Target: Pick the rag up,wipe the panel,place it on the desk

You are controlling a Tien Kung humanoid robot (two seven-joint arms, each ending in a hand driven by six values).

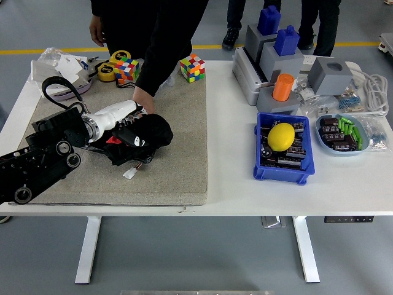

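While a person's hand [145, 103] is bracing the panel [132, 161] from behind so it cannot slide, the left robot hand [126, 132] is grasping the black rag [149, 132], pressing it down on that panel atop the grey mat [178, 141] for wiping.
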